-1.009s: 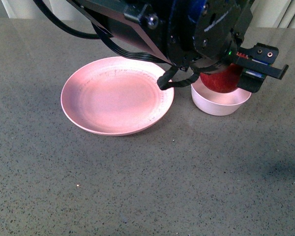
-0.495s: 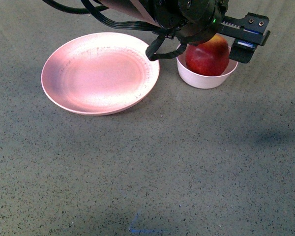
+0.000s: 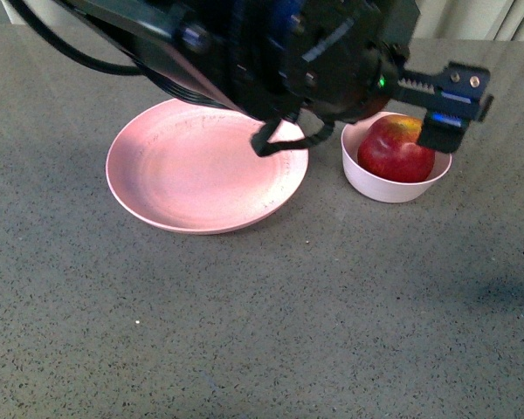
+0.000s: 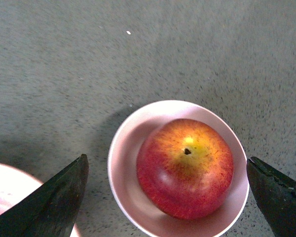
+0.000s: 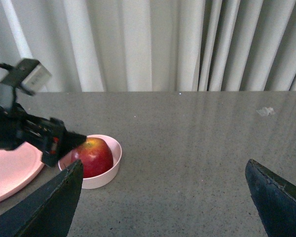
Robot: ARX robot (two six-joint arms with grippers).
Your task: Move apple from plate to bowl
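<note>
On the grey bench point(image 3: 244, 332), the apple point(image 4: 185, 168) sat in the bowl point(image 4: 126, 163), directly below the left gripper point(image 4: 167, 197), whose jaws were spread wide apart; the right gripper point(image 5: 163, 207) was likewise apart.

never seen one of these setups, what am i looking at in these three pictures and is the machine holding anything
This is a robot with two arms, each ending in a pair of fingers. One picture comes from a camera on its body; the other two come from cameras on its wrists.

On the grey table stand a wide pink plate, with nothing on it, and a small pale bowl with a red apple inside.

The left gripper hangs over the bowl, its fingers spread wide on either side of it, touching nothing. The right gripper is open too, looking across the table from further off. So nothing is held.
</note>
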